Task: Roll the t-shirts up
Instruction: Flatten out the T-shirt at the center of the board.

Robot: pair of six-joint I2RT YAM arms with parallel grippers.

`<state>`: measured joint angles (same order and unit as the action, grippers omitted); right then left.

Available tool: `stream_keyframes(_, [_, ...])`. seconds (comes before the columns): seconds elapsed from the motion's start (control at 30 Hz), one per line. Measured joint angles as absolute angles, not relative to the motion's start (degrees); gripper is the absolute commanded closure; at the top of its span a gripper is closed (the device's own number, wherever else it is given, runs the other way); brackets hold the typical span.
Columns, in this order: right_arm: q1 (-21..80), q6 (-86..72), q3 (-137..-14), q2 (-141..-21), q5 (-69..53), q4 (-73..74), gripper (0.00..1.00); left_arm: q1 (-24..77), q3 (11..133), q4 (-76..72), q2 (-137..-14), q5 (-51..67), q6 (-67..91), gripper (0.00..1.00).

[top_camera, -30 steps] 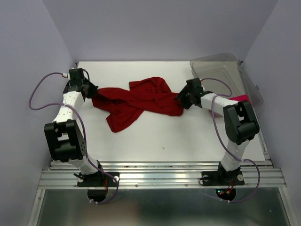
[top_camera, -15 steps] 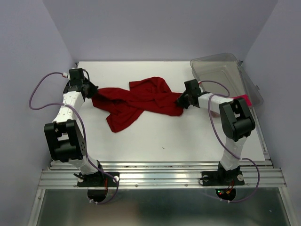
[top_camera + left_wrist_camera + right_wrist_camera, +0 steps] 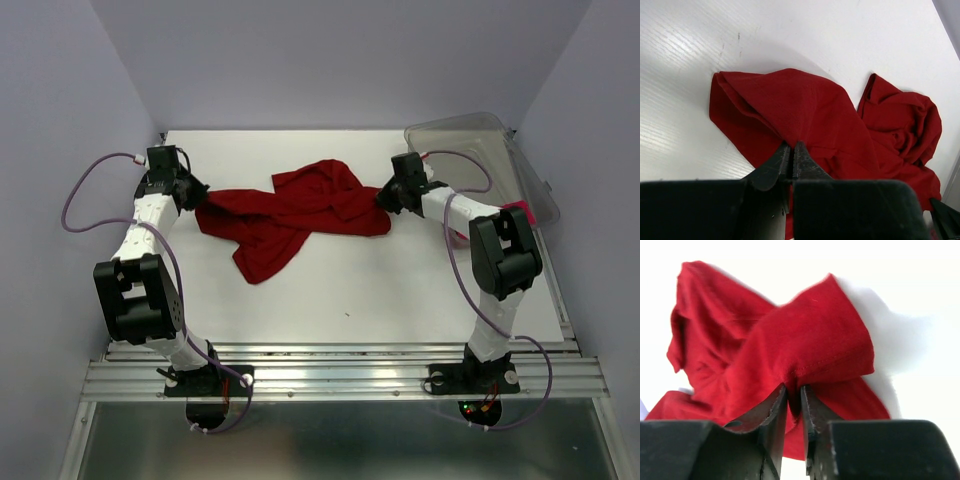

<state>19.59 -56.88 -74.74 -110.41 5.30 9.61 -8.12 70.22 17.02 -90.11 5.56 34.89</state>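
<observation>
I read the left pincer (image 3: 193,193) as closed on the crimson t-shirt (image 3: 300,215): in its wrist view the two jaws meet with no gap between them, and the cloth edge is pinched at their tips. From that grip point the fabric fans out ahead of the pincer across the white table (image 3: 350,290), with a folded flap to its left and a crumpled mound further ahead to its right. The right pincer (image 3: 382,198) is closing on the same garment. Its wrist view shows the jaws nearly together with a fold of red cloth caught in the narrow slot between them, and a stitched hem lies just ahead of the tips. In the overhead view the shirt spans the space between the two pincers, bunched and wrinkled rather than flat. Its highest folds sit just beside the left pincer, and one loose lobe trails toward the arm bases, nearer the left pincer. The pink t-shirt (image 3: 520,208) shows only as a small sliver behind the right arm, well apart from the right pincer on its outer side, inside the clear bin (image 3: 470,140)
</observation>
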Motion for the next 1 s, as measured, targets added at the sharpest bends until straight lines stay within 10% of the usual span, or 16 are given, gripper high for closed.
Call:
stream_keyframes(0.1, [19.6,-55.5,-76.6,-110.4,5.6,9.8,0.97,-8.1,70.2,17.0,-90.1,5.6,34.7,1.0])
stream_keyframes(0.23, [19.6,-54.9,-77.1,-110.5,5.6,10.0,0.76,-8.1,70.2,17.0,-90.1,5.6,34.5,1.0])
stream_keyframes(0.37, [19.6,-54.2,-77.5,-111.4,5.5,10.4,0.99,-8.1,70.2,17.1,-90.1,5.6,34.3,1.0])
stream_keyframes(0.73, [19.6,-51.9,-81.5,-112.0,5.7,12.9,0.99,-8.1,71.9,18.4,-90.6,6.9,33.4,1.0])
stream_keyframes(1.0, [18.3,-46.1,-103.0,-112.2,6.7,14.7,0.99,-8.1,101.9,27.8,-104.8,11.1,29.9,1.0])
